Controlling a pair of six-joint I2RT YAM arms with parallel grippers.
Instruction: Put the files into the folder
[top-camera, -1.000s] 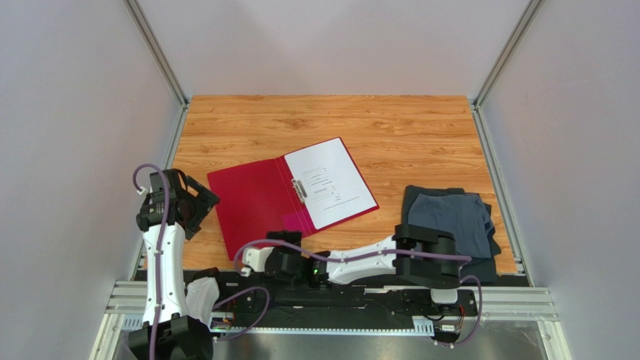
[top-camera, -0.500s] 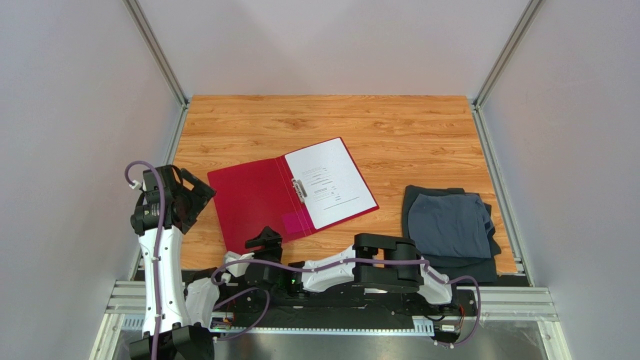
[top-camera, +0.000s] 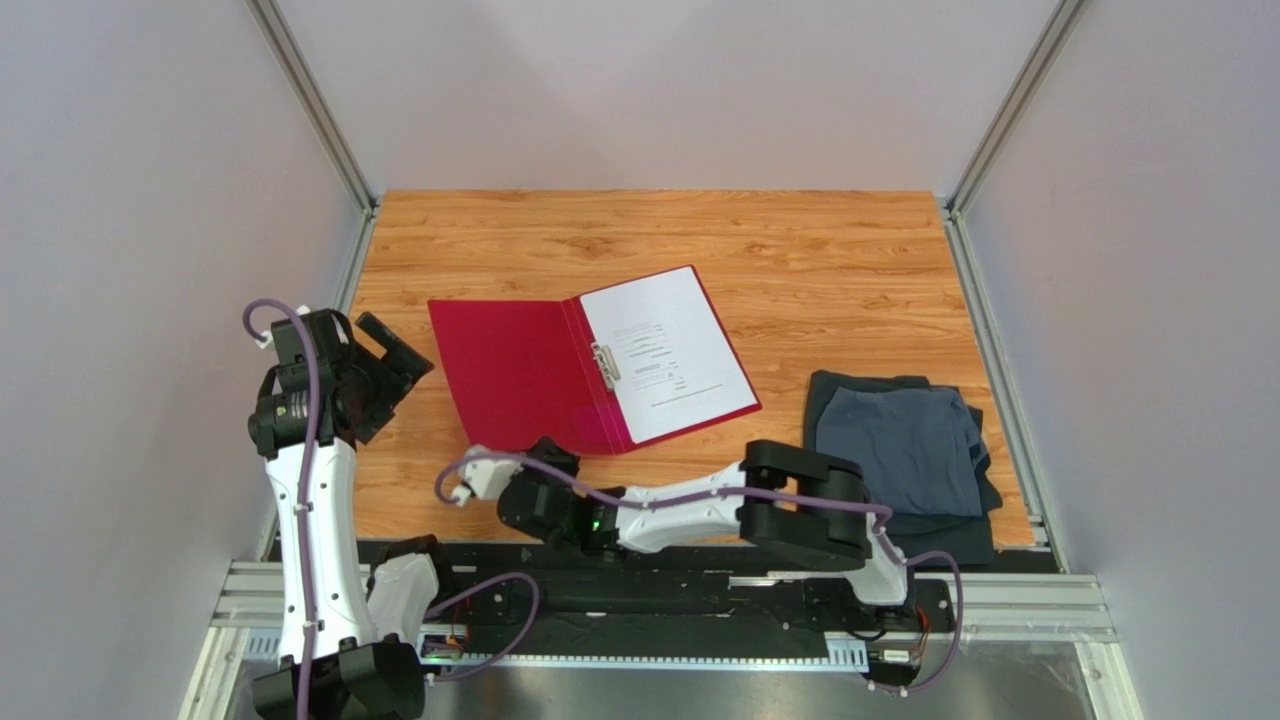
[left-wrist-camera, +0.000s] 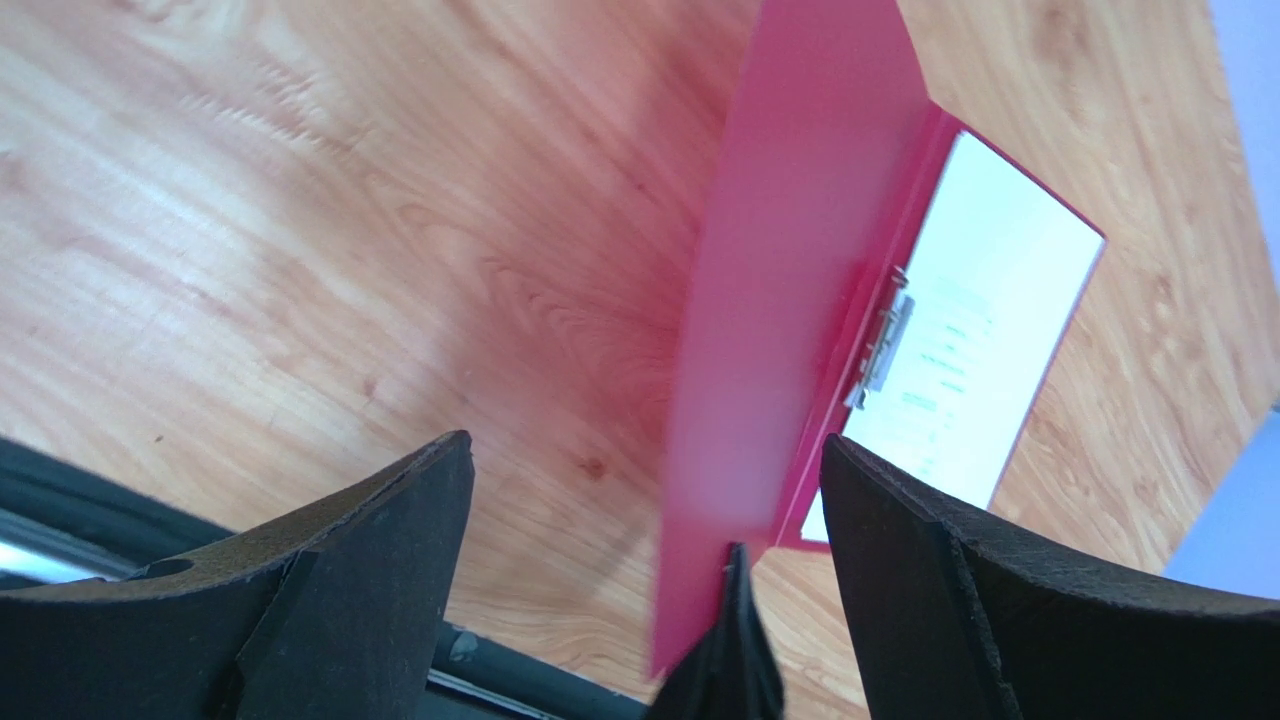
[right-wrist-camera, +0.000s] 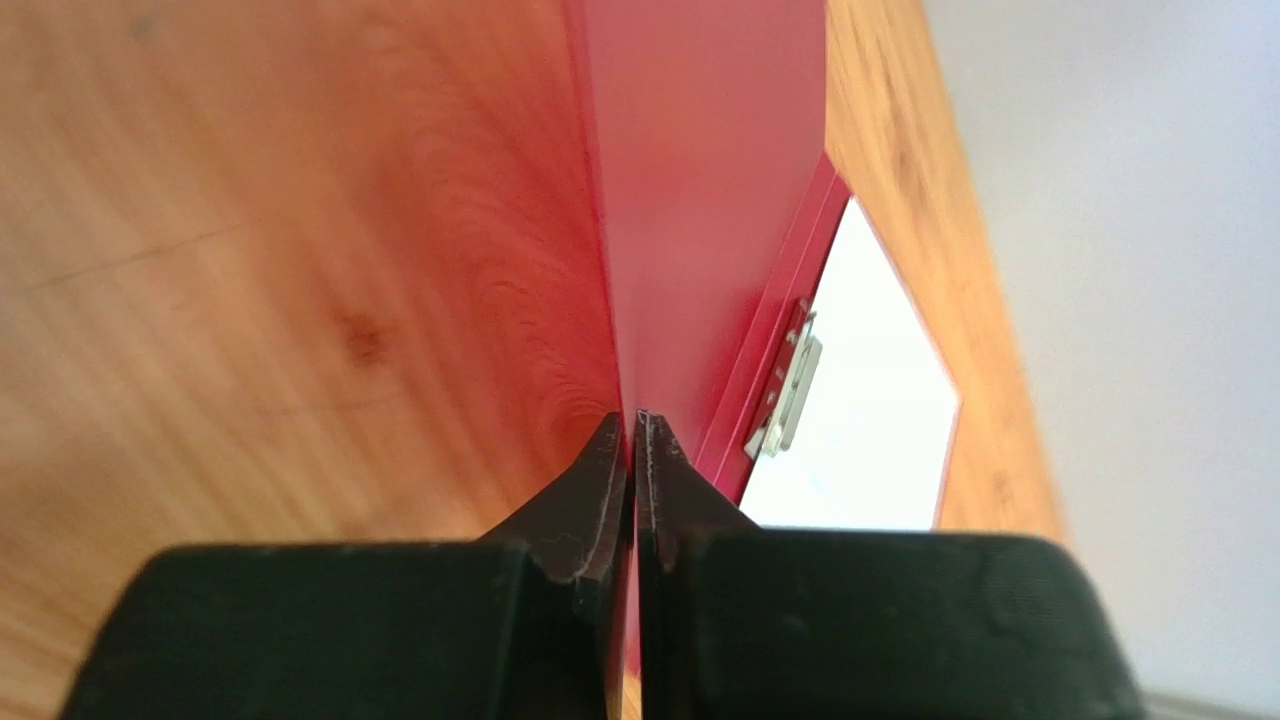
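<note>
The red folder (top-camera: 511, 375) lies open on the wooden table, and the files (top-camera: 666, 360) rest as white printed sheets on its right half beside the metal clip (top-camera: 606, 365). My right gripper (top-camera: 549, 450) is shut on the near edge of the folder's left cover (right-wrist-camera: 706, 180), with the fingertips (right-wrist-camera: 639, 420) pinching the thin red sheet, which tilts up off the wood. The files (right-wrist-camera: 857, 420) show past the clip (right-wrist-camera: 789, 383). My left gripper (top-camera: 394, 353) hovers open left of the folder. In its view the folder (left-wrist-camera: 796, 300) and files (left-wrist-camera: 969, 353) lie beyond the open left gripper (left-wrist-camera: 646, 450).
A folded dark grey-blue cloth (top-camera: 902, 443) lies at the right near corner of the table. Grey walls with metal rails enclose the table on three sides. Bare wood (top-camera: 661, 240) stretches behind the folder.
My right gripper has shut on the near edge of the folder's left cover and raised it. The right arm reached further toward the far side of the table. My left gripper stayed open, drifting slightly back.
</note>
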